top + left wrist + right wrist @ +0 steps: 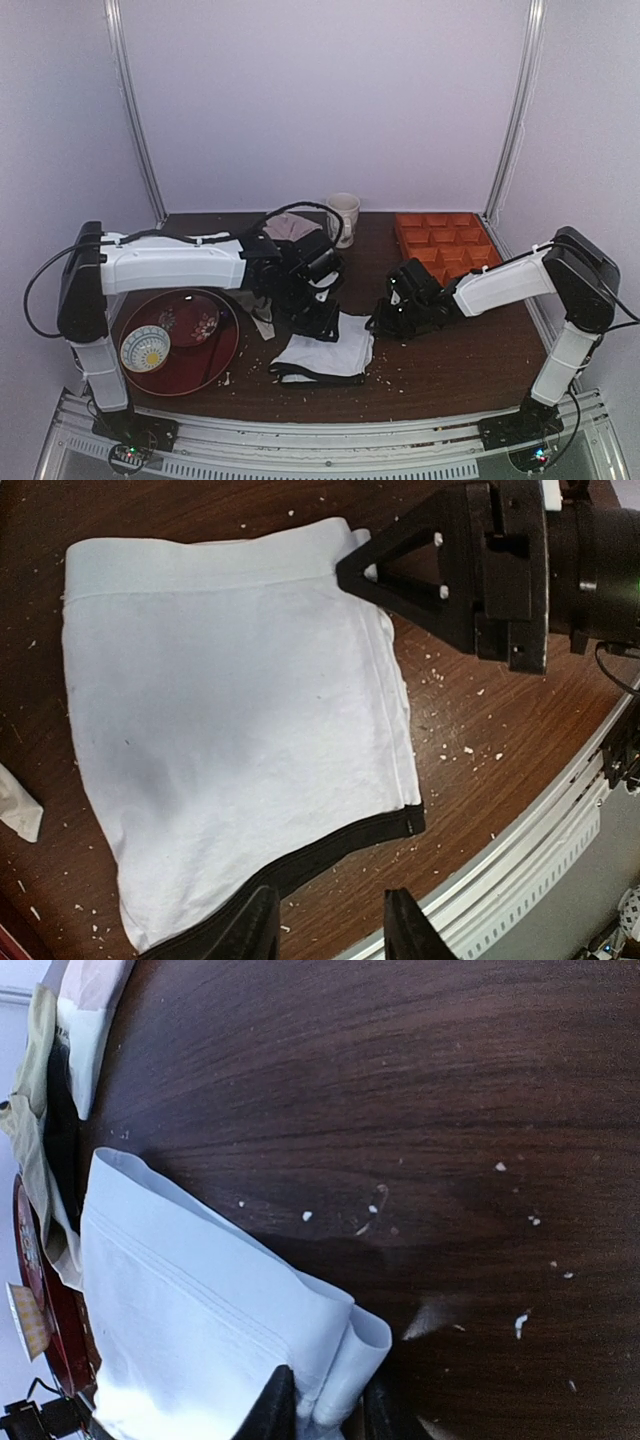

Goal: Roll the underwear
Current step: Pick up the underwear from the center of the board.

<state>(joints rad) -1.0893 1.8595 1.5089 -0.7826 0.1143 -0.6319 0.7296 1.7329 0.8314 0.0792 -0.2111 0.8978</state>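
Your right gripper (325, 1412) sits at the waistband corner of the underwear (230, 720). One finger stands on each side of a doubled-over fold, and cloth fills the gap between them. Whether the pinch is firm you cannot tell from these views. Your left gripper (330, 930) is spread and grasps nothing; it hovers over the black hem (330, 845) at the opposite end of the garment.

The briefs lie folded flat on the dark wooden table (470, 360), near its front edge. They are between the two grippers and just right of the red plate (205, 365). Seen from the right hand, the white panel runs away from the fingers toward the plate. Seen from the left hand, it spreads out ahead of the fingertips, with the waistband at the far side.

The step in hand looks like starting the roll at the waistband end. To do it well:

- Make sure both layers of the fold are inside the pinch before you lift, or the top layer alone is likely to peel away.
- Turn the edge over low and tight, close to the table, so the first turn comes out narrow.
- Use the left gripper to pin the hem end by pressing on the cloth, not gripping it, so the panel does not slide across the wood.
- Keep the roll square to the side seams, or it will likely cone.
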